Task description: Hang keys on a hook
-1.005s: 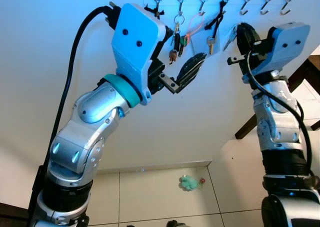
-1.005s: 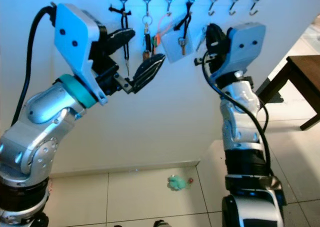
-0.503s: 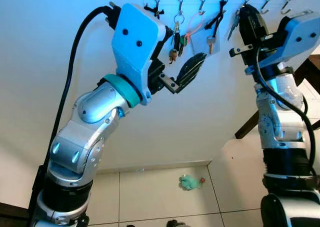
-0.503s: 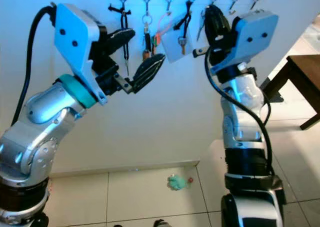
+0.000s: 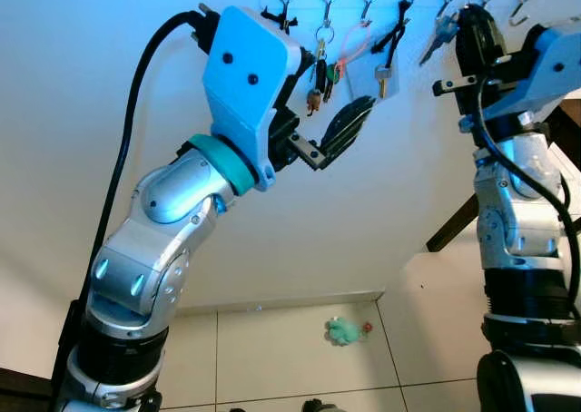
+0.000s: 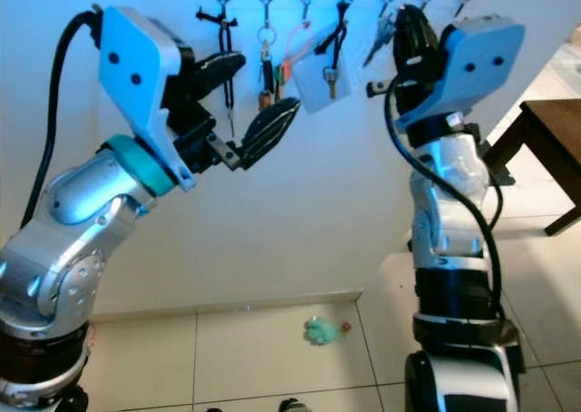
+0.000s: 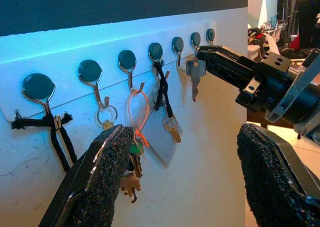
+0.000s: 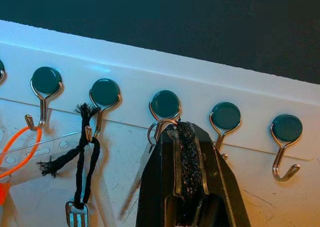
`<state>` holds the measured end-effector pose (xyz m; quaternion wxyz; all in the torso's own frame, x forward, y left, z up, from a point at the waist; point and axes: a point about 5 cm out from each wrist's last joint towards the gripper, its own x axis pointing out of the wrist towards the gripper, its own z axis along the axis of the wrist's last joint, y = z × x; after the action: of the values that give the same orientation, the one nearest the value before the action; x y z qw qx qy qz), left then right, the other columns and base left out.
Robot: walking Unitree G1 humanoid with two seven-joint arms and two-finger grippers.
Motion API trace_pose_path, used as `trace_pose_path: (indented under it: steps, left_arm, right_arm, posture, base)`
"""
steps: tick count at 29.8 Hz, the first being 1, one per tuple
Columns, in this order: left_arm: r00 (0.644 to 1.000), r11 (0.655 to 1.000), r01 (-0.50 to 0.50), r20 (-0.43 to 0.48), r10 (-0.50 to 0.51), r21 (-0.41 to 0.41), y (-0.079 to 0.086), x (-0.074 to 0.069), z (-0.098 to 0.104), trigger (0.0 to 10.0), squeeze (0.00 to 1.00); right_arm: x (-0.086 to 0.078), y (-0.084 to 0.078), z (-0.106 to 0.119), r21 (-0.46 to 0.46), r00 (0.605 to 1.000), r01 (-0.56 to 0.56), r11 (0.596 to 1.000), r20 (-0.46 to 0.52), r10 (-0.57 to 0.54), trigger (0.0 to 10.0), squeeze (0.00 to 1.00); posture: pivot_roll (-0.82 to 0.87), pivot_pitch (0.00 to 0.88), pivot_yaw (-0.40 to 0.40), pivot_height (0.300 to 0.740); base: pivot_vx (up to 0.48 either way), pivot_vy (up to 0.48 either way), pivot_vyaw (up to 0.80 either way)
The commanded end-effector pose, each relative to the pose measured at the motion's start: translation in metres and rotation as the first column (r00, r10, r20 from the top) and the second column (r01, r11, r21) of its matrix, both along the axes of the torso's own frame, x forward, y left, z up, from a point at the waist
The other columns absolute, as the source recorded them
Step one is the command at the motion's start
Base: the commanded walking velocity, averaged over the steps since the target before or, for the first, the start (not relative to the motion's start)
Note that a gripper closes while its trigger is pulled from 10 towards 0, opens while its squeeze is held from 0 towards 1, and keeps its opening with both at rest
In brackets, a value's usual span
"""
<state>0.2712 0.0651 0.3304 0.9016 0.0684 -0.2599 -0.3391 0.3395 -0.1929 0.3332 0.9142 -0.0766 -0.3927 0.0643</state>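
Raised right pincer (image 8: pixel 186 187) now holds keys (image 7: pixel 195 71) at hook (image 8: pixel 165 107).

hooks (image 8: pixel 166 112): shiny metal | fingers (image 7: pixel 107 172): rough matt black | cord (image 8: pixel 80 147): frayed

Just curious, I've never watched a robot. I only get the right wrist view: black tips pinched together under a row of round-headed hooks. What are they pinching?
Observer: The right tool is shut on a silver key, which dangles by the hook beside the black-corded key.
Operator: And its other arm?
Observer: The left tool is open, holding nothing, raised just below the key bunch.
Operator: Anything dropped?
Observer: A small green thing lies on the floor tiles; I cannot tell what it is.
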Motion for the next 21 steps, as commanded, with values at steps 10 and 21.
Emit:
trace_pose_path:
  steps: [10,21]
  left_arm:
    - [1.0,1.0,0.028,0.01,-0.028,0.004,-0.003,-0.002,0.001,10.0,0.0]
    - [1.0,1.0,0.027,0.009,-0.028,0.005,-0.003,-0.001,0.002,10.0,0.0]
  right_arm:
    - [0.001,-0.01,-0.011,0.016,0.998,0.061,0.998,-0.036,-0.06,10.0,0.0]
    - [0.003,-0.014,-0.023,0.012,0.994,0.08,0.997,-0.076,-0.079,10.0,0.0]
  posture:
    - [-0.11,0.135,0.061,0.74]
    - [-0.1,0.141,0.066,0.74]
  base:
    - [0.0,0.0,0.0]
    - [0.0,0.0,0.0]
